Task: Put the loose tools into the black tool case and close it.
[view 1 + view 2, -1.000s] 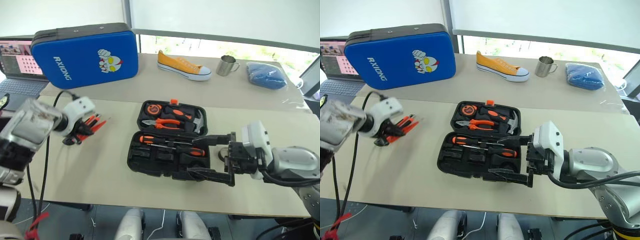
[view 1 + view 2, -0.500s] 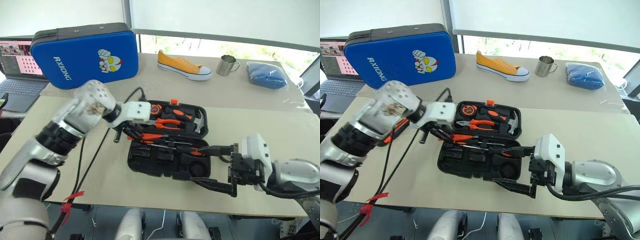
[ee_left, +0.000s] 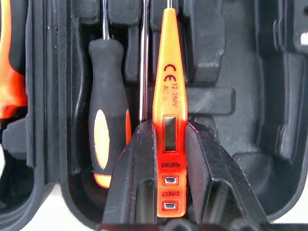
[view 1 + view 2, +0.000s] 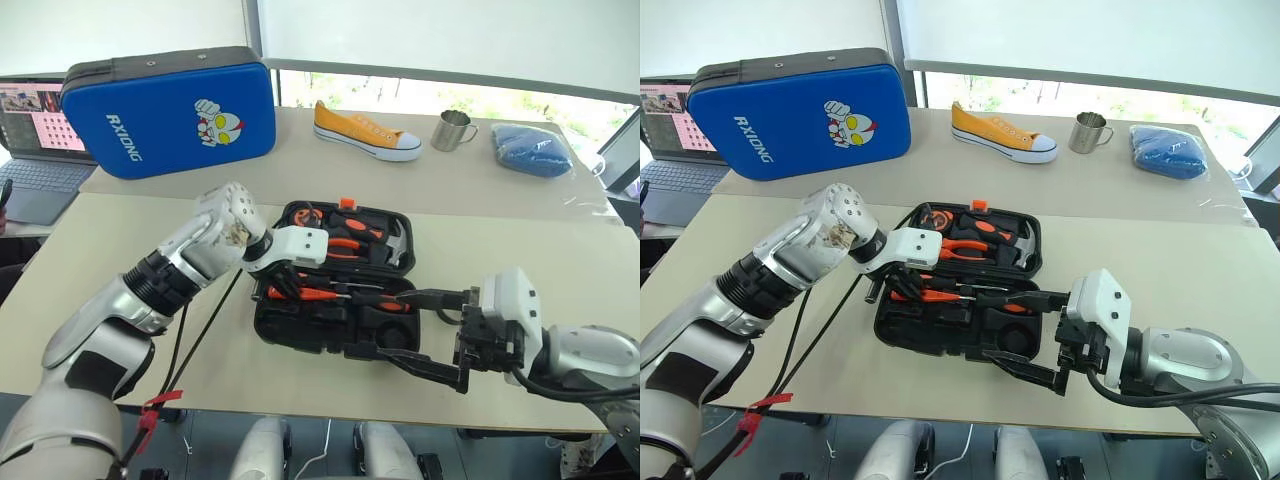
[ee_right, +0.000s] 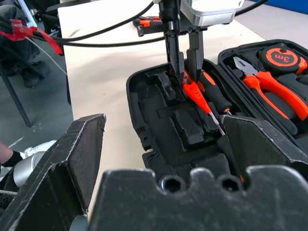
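**Left eye view: tester held over the open case**

Left eye view, left to right: left gripper [image 4: 284,282] hangs over the near-left part of the black tool case [image 4: 300,330], fingers nearly closed, pinching the slim orange tester screwdriver [image 3: 169,110]. In the left wrist view the tester sits clamped between both fingers [image 3: 139,173], tip toward 12 o'clock, parallel to a black-and-orange handled screwdriver [image 3: 108,115] already lying in a recess at its 9 o'clock. Cannot tell if the tester touches the tray. Case lies open on the table [image 4: 140,330], lid half at 12 o'clock holding pliers [image 4: 340,243]. Right gripper [image 4: 425,330] at the case's near-right corner, about 4 o'clock from the tester, fingers spread wide, holding nothing.
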Robot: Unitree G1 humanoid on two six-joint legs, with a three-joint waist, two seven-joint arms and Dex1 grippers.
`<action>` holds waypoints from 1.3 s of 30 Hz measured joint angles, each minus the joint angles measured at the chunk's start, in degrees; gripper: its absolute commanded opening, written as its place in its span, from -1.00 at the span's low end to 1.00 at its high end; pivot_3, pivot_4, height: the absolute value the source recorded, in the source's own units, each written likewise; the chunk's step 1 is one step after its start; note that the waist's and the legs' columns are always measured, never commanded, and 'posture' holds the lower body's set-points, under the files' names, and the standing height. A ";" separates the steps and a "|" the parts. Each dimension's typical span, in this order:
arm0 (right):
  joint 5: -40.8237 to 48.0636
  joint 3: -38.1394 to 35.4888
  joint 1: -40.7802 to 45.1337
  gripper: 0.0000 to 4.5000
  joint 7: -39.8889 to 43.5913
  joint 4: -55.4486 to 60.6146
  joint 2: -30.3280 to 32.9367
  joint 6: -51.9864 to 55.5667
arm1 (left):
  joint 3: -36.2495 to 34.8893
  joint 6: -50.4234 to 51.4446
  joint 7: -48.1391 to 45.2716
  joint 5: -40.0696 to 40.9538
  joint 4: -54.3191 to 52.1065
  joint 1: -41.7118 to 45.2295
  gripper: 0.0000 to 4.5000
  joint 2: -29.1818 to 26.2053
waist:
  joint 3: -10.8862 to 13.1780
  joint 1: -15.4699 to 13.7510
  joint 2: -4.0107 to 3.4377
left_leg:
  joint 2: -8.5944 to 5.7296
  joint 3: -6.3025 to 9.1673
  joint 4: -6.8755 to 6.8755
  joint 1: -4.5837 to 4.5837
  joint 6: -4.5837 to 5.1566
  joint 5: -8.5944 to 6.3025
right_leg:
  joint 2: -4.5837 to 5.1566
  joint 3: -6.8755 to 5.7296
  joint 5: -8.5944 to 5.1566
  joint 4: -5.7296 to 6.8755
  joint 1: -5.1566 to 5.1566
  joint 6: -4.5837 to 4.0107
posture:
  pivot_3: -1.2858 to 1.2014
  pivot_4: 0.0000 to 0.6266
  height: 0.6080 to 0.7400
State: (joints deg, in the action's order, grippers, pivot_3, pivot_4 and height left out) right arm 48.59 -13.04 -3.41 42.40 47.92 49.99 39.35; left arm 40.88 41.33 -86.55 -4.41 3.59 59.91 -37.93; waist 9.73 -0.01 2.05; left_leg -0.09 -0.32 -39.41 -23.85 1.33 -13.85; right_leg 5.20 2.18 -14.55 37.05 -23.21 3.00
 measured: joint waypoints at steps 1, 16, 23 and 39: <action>0.00 0.01 0.04 1.00 -0.14 0.00 0.00 0.00 | 0.18 0.25 -0.01 -0.16 -0.22 -0.02 -0.82 -0.02 | 0.00 0.01 0.00 | 0.00 0.00 0.00 0.00 0.00 0.00 | 0.00 0.00 0.00 0.00 0.00 0.00 | 0.03 -0.52 0.98; -0.02 0.30 0.39 1.00 -1.03 -0.01 0.00 0.00 | 1.12 -2.63 -1.17 -2.79 -1.72 -0.65 -0.82 -0.69 | 0.00 0.02 0.00 | 0.01 0.01 0.00 0.00 0.00 0.00 | -0.01 0.00 0.00 0.01 -0.01 0.00 | 0.03 -0.52 0.98; -0.01 0.59 0.89 1.00 -1.31 -0.03 0.00 0.00 | 1.18 -3.43 -2.81 -3.37 -1.03 -0.65 0.25 -0.56 | 0.00 0.02 0.00 | 0.00 0.01 0.00 0.00 0.00 0.00 | -0.01 0.00 0.00 0.02 -0.01 0.00 | 0.03 -0.52 0.98; 0.26 0.00 -0.32 1.00 -1.19 -0.07 0.01 0.00 | -29.14 -11.74 1.49 18.29 -2.46 -14.31 -0.47 -0.24 | -0.07 0.31 -0.13 | 0.09 0.06 -0.10 0.03 0.02 -0.01 | 0.03 -0.03 0.00 0.08 0.02 -0.01 | 0.03 -0.52 0.98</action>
State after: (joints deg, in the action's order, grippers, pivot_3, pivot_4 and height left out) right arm 48.84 -13.04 -3.73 41.21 47.85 50.00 39.35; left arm 11.74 29.59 -85.06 13.88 1.12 45.60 -38.16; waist 9.67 0.30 1.92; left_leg 0.00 -0.25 -39.51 -23.82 1.35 -13.86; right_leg 5.23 2.15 -14.55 37.13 -23.19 2.99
